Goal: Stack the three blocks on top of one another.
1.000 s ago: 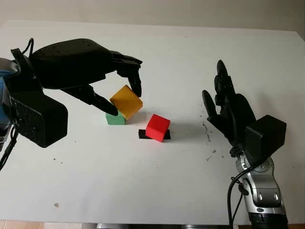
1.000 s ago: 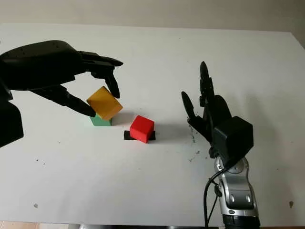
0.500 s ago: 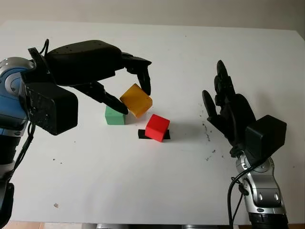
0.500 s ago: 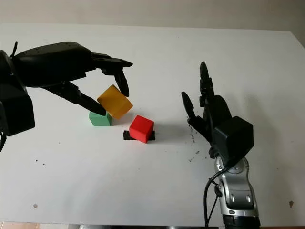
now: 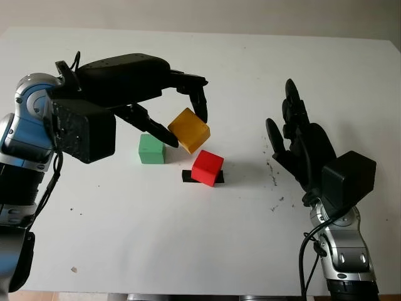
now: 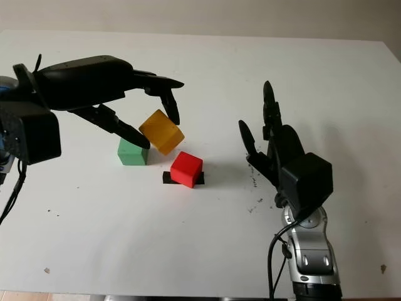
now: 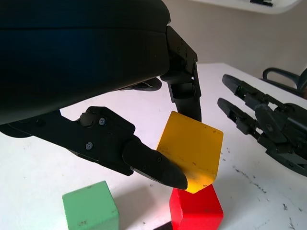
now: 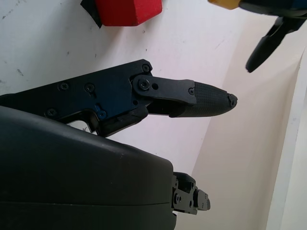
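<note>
left robot hand (image 5: 182,122), pinching the tilted yellow block (image 5: 188,130), has carried it from the green block (image 5: 151,149) toward the red block (image 5: 207,167).

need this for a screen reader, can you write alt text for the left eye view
The robot's left hand holds a tilted yellow block in the air, above and between a green block and a red block on a white table. The right hand is open, raised at the right.

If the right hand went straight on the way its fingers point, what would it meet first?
Nothing, as far as shown: the open right hand points up and away over bare table. The red block lies off to its side.
</note>
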Motion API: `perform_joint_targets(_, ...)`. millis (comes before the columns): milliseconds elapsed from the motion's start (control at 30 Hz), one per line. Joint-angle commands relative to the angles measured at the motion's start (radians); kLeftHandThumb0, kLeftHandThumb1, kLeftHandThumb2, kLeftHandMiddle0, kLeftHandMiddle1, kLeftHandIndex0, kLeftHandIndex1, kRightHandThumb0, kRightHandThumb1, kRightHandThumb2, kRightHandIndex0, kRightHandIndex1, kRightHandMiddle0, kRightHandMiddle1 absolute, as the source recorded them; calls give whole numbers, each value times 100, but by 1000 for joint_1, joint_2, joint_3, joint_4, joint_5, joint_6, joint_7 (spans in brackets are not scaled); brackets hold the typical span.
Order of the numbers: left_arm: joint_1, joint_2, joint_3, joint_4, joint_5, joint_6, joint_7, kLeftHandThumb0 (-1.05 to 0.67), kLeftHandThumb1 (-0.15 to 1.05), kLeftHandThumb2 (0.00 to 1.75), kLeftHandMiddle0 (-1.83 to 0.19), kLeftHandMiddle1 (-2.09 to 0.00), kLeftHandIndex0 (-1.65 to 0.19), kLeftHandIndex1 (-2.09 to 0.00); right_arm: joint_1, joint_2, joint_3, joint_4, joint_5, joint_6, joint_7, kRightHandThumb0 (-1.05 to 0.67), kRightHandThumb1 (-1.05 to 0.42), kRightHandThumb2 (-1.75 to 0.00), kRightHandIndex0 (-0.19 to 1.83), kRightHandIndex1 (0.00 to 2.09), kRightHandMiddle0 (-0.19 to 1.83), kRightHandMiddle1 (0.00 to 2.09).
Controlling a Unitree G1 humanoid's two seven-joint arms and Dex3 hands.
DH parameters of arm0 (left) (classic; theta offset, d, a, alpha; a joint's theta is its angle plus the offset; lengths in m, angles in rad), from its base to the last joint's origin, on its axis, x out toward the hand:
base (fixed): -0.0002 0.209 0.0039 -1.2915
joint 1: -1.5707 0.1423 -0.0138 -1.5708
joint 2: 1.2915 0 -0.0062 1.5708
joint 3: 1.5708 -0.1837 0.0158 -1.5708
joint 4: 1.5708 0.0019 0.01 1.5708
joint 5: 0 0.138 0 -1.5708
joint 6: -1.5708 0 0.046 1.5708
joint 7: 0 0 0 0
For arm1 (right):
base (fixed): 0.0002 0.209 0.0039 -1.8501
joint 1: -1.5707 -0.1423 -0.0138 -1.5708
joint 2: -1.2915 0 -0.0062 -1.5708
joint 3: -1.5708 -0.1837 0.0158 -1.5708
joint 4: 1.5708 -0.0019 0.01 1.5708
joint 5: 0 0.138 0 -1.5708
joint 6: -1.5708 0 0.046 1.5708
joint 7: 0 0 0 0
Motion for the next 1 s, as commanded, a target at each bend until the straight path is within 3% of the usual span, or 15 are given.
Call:
perform_joint_targets(0, -37, -20, -14, 15, 0, 12, -13, -37, 105, 6, -25, -4, -34, -136, -4, 2, 0, 0, 4, -15, -2, -70, -105, -51, -16, 5, -10, 5)
perform_joint_targets(433, -66, -77, -57, 32, 14, 151, -86, -44, 105, 9, -26, -6, -31, -152, 12, 13, 2, -20, 14, -2, -8, -67, -105, -51, -17, 5, -10, 5)
perform_joint_targets(700, -54, -88, -75, -48, 34, 322, -122, -45, 105, 12, -24, -5, -30, -152, 17, 18, 5, -16, 17, -8, -11, -68, -105, -51, -17, 5, -10, 5)
perform_joint_targets(967, -34, -87, -91, -101, 61, 383, -128, -43, 105, 11, -22, -4, -28, -150, 17, 19, 6, -17, 18, -8, -11, -69, -105, -51, -17, 5, -11, 5)
